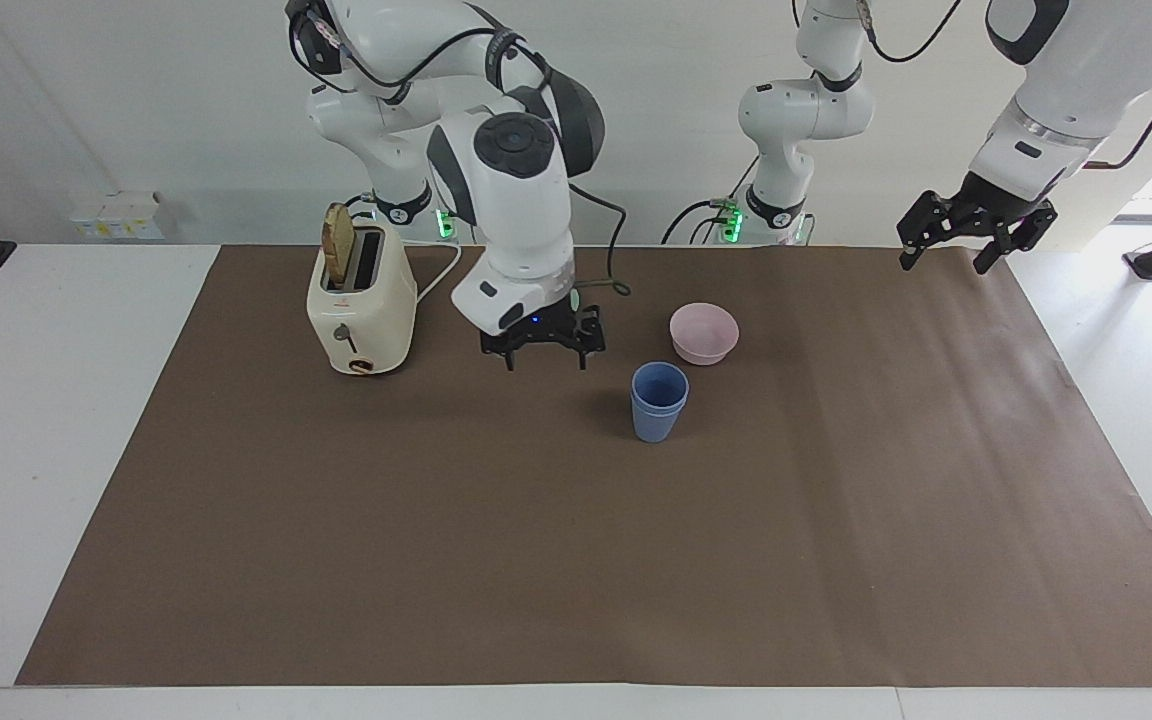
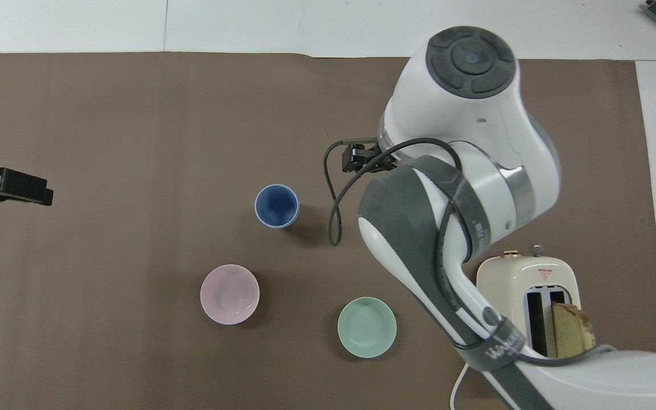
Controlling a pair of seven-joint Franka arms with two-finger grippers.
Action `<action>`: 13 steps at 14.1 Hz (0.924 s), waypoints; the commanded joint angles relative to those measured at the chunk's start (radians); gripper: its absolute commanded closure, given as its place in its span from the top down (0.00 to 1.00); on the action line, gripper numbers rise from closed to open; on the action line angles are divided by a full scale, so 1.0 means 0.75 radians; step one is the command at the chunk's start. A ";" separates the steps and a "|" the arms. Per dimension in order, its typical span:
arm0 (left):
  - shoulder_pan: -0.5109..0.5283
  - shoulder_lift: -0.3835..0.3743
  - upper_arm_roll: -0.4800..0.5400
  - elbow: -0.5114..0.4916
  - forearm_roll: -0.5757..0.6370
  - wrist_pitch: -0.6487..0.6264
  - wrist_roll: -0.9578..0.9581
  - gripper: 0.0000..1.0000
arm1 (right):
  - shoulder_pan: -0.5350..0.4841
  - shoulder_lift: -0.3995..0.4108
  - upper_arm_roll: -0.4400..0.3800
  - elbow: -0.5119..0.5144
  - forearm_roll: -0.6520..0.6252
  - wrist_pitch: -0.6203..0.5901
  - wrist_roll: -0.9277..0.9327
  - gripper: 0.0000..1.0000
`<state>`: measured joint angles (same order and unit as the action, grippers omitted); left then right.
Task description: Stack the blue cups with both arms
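Your counter [image 1: 86,400] carries a wide brown mat [image 1: 576,560], and both big arms are up over it. Your right arm [image 1: 506,190] hangs over the mat between the toaster [image 1: 361,300] and the blue cups [image 1: 659,400]; its fingers [image 1: 511,358] are spread wide and hold nothing, pointing down with bare mat beneath them. From above, that arm's wrist hides most of the fingers, so go by the facing view. Your left arm [image 1: 1046,110] waits high at its own end of the counter, the left gripper's fingers [image 1: 908,258] apart and empty, over the mat's edge.

The toaster stands to one side of the right arm's fingers, toward that arm's end, with a slice of bread [image 1: 338,245] sticking out of one slot. To the other side of those fingers, well clear of them, sit the blue cups, one nested inside the other, upright on the mat, nothing touching them. The pink bowl [image 1: 704,333] rests just beside the stack, nearer to the robots. The mint-green bowl [image 2: 367,327] shows only from above, nearer to the robots than the right arm's fingers.
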<state>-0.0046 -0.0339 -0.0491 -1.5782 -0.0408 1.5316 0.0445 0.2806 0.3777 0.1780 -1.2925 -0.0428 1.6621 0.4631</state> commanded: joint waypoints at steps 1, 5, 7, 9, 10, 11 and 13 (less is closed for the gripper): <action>0.020 -0.031 -0.012 -0.031 0.018 0.009 0.008 1.00 | -0.136 -0.092 0.020 -0.029 -0.031 -0.076 -0.151 1.00; 0.018 -0.028 -0.012 -0.029 0.018 0.003 0.006 1.00 | -0.323 -0.217 0.020 -0.032 -0.015 -0.171 -0.337 1.00; 0.006 -0.028 -0.014 -0.027 0.016 0.001 0.004 1.00 | -0.398 -0.254 0.020 -0.032 -0.011 -0.209 -0.400 1.00; 0.012 -0.028 -0.014 -0.029 0.016 -0.001 0.004 1.00 | -0.484 -0.287 0.022 -0.038 0.004 -0.262 -0.502 1.00; 0.020 -0.028 -0.012 -0.027 0.016 0.003 0.004 1.00 | -0.521 -0.297 0.022 -0.038 0.028 -0.295 -0.519 1.00; 0.020 -0.028 -0.012 -0.027 0.016 0.007 0.004 1.00 | -0.556 -0.305 0.020 -0.040 0.083 -0.308 -0.517 1.00; 0.020 -0.028 -0.014 -0.029 0.016 0.003 0.004 1.00 | -0.625 -0.313 0.018 -0.042 0.145 -0.310 -0.507 1.00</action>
<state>-0.0045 -0.0342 -0.0503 -1.5782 -0.0408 1.5316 0.0443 -0.1308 0.1675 0.1779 -1.2932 0.0168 1.4334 0.1026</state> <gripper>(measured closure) 0.000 0.000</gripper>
